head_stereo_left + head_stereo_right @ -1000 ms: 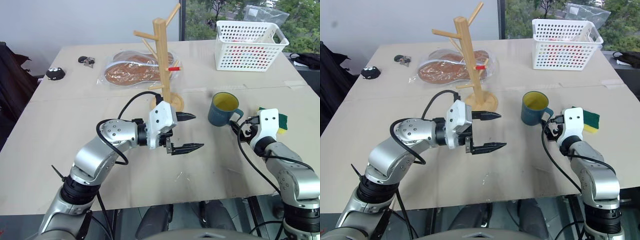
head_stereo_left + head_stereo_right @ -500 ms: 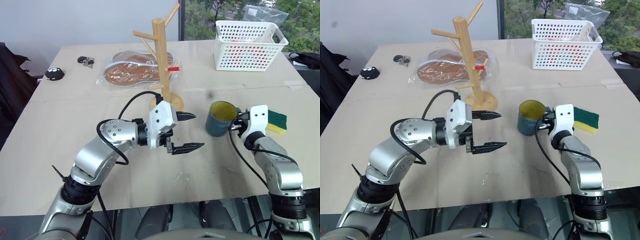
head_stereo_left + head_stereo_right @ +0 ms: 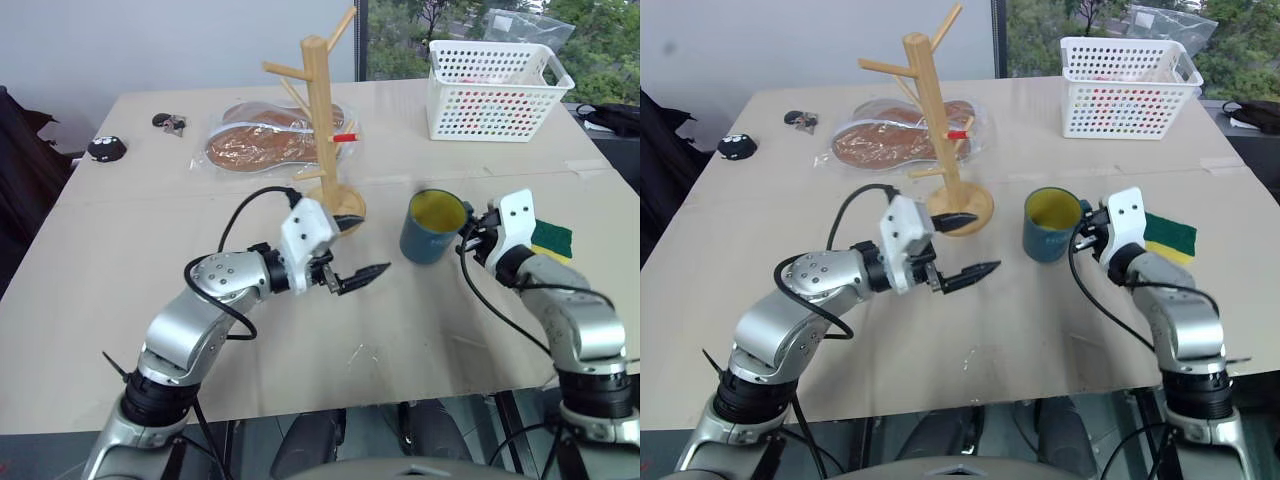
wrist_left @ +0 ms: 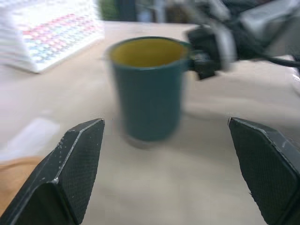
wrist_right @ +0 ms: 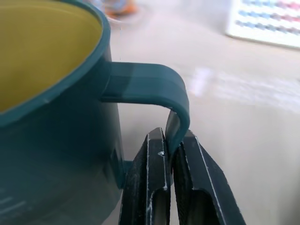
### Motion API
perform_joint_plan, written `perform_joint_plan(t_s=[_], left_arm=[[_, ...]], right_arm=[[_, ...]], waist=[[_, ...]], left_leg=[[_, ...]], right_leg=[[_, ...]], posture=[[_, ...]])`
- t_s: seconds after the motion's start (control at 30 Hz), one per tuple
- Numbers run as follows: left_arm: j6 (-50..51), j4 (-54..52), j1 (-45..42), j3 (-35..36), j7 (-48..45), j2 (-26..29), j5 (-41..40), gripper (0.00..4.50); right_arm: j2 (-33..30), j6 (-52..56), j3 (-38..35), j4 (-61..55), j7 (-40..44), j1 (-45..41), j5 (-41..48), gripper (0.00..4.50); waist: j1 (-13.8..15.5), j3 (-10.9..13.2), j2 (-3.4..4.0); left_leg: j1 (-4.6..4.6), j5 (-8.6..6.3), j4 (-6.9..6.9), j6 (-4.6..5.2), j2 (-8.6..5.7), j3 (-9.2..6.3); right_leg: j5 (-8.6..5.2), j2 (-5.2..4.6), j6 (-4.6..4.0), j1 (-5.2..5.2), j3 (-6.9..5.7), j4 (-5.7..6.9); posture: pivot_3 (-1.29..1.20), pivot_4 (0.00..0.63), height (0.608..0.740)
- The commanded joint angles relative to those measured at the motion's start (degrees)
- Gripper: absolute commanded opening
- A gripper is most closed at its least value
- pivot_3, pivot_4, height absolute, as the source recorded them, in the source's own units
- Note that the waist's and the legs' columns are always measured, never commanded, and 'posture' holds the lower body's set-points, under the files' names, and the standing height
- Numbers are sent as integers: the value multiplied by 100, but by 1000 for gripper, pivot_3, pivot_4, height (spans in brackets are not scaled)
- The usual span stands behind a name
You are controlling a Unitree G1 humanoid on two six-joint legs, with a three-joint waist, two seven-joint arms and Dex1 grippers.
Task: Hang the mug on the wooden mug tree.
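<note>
Two black fingers of the right hand [image 5: 171, 183] are clamped on the lower limb of the loop handle, one on each side, so the mug [image 3: 432, 226] is carried by its handle alone. That grip leaves the upper part of the loop free, which I judge is the point: a peg can pass through it. In the head views the mug sits about upright, its yellow mouth facing up, and seems just clear of the counter [image 3: 150, 215], though I cannot tell for certain.

Across from it, the left hand [image 3: 352, 252] is spread wide and grasps nothing; its fingers [image 4: 77, 161] frame the mug from the other side, with a clear gap to it. It looks placed to steady or receive the mug.

Beside that hand stands the wooden mug tree [image 3: 322, 120], upright on its disc base, its pegs bare, one red-tipped. The mug is near it, on the right, well below the upper pegs.

Further out lie a yellow-and-green sponge [image 3: 551, 238], a white basket [image 3: 492, 92] and a plastic-wrapped pack [image 3: 262, 142].
</note>
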Motion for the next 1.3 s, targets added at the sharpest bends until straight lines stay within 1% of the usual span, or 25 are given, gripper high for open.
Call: perform_joint_plan(t_s=[0.03, 0.07, 0.13, 0.2, 0.3, 0.37, 0.47, 0.53, 0.67, 0.8, 0.9, 1.03, 1.3], left_arm=[[-837, -338, 529, 587, 532, -628, -129, 4386], [-1003, -366, 677, 571, 541, -706, -24, 4386], [-1135, -373, 941, 635, 683, -984, -147, 4386], [-1370, -324, 1103, 674, 722, -1148, -149, 4386], [-1877, -211, 1296, 766, 669, -1422, -241, 4386], [-2534, -86, 1349, 812, 435, -1618, -266, 4386], [-2862, 80, 1408, 796, 213, -1751, -414, 4386], [-3054, 195, 1460, 725, 117, -1765, -340, 4386], [-3263, 314, 1496, 607, 41, -1829, -345, 4386], [-3374, 381, 1559, 587, 32, -1871, -381, 4386], [-3491, 420, 1676, 553, 31, -1876, -319, 4386], [-3576, 420, 1740, 491, 89, -1891, -284, 4386], [-3715, 404, 1901, 551, 211, -1857, -196, 4386]], right_arm=[[-707, 242, 169, -379, 1010, -977, 387, 19], [-874, 280, 253, -296, 1197, -1238, 407, 19], [-1177, 385, 480, -51, 1490, -1820, 326, 19], [-1332, 654, 698, 259, 1635, -2434, 246, 19], [-1467, 974, 1051, 606, 2033, -3322, 236, 19], [-1536, 1122, 1327, 802, 2326, -3840, 197, 19], [-1514, 1430, 1750, 1087, 2623, -4532, 107, 19], [-1454, 1580, 1968, 1209, 2777, -4837, 77, 19], [-1415, 1489, 2456, 1594, 3095, -5208, -230, 19], [-1182, 1326, 2686, 2041, 3179, -5487, -519, 19], [-945, 986, 2875, 2571, 3201, -5696, -855, 19], [-646, 692, 2917, 3057, 3332, -5950, -1107, 19], [-131, 314, 2878, 3509, 3428, -6108, -1428, 19]], waist=[[-1, 0, -1], [16, -2, -4], [38, -3, -5], [73, -5, -10], [74, -4, -10], [74, -4, -11], [66, -5, -12], [60, -6, -12], [60, -6, -13], [50, -6, -12], [25, -5, -12], [27, -5, -12], [28, -5, -11]], left_leg=[[-1, 0, 0, 0, 0, 2], [-2, 0, 0, 0, 0, -3], [-3, 0, -4, -2, 5, -17], [-8, 0, -3, -2, 4, -24], [-14, -1, 1, 1, -4, -17], [-16, -2, 3, 2, -6, -13], [-24, -1, -2, 0, -2, -14], [-29, -1, -4, 0, 0, -16], [-33, -2, -3, 1, -2, -11], [-33, -2, -2, 1, -4, -12], [-32, -2, -5, 0, -2, -15], [-34, -2, -5, 0, -2, -14], [-37, -2, -5, -1, -3, -17]], right_leg=[[1, 0, -1, -2, 1, 0], [1, -1, -1, -1, -4, -1], [0, 3, -3, 0, -19, -3], [0, 0, -4, 1, -27, -6], [1, -11, -4, 1, -24, -7], [2, -13, -4, -1, -21, -9], [2, -11, -5, -16, -21, -8], [1, -10, -6, -22, -22, -8], [2, -11, -5, -26, -19, -10], [2, -11, -5, -27, -19, -8], [2, -9, -5, -30, -19, -6], [2, -8, -5, -33, -18, -6], [2, -8, -6, -37, -20, -6]], posture=[[0, 150, 740], [0, 150, 740], [0, 150, 740], [0, 150, 740], [0, 150, 740], [0, 150, 740], [0, 150, 740], [0, 150, 740], [0, 150, 740], [0, 150, 740], [0, 150, 740], [0, 150, 740], [0, 150, 740]])
